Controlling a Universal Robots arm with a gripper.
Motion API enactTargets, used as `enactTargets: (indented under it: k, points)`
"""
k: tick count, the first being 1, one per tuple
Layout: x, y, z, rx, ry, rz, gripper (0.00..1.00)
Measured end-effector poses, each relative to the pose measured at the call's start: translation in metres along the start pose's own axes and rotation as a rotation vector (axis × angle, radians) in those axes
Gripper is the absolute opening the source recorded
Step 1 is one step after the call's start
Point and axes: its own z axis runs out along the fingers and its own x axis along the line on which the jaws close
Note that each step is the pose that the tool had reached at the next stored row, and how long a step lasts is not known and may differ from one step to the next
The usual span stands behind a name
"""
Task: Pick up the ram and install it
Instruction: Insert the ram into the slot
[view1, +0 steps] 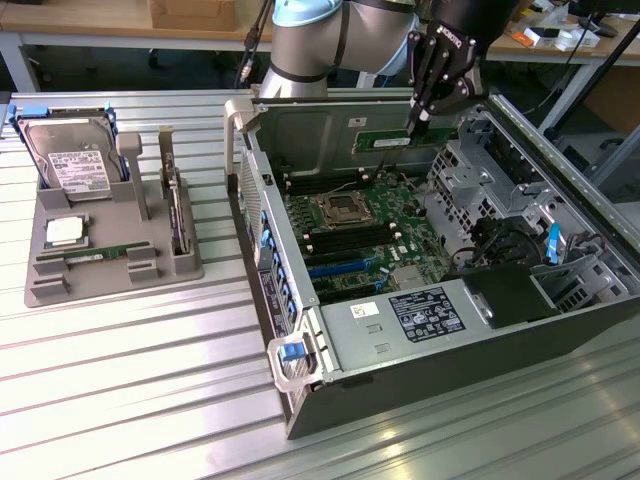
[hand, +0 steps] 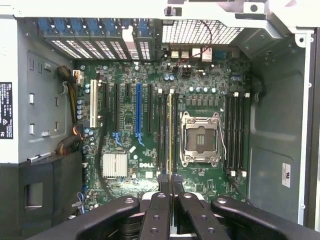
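Note:
My gripper (view1: 417, 122) hangs over the open computer case (view1: 560, 300), above the far part of the green motherboard (view1: 360, 230). It is shut on the ram (view1: 385, 141), a thin green stick held level under the fingers. In the wrist view the ram (hand: 170, 130) shows edge-on as a narrow yellow-green line running away from the gripper (hand: 170, 184). It lies along the black memory slots (hand: 163, 130) beside the silver processor socket (hand: 200, 137). I cannot tell whether it touches a slot.
A grey tray (view1: 110, 270) at the exterior view's left holds a silver hard drive (view1: 70, 165), a square processor chip (view1: 63, 232) and another thin green stick (view1: 95, 256). More slots (hand: 235, 132) flank the socket's other side. Case walls and a drive cage (view1: 480, 180) ring the board.

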Motion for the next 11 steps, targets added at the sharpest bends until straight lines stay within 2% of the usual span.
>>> enactTargets:
  k: [11]
  points:
    - [0.0005, -0.0003, 0.0064, 0.0, 0.0, 0.0, 0.12]
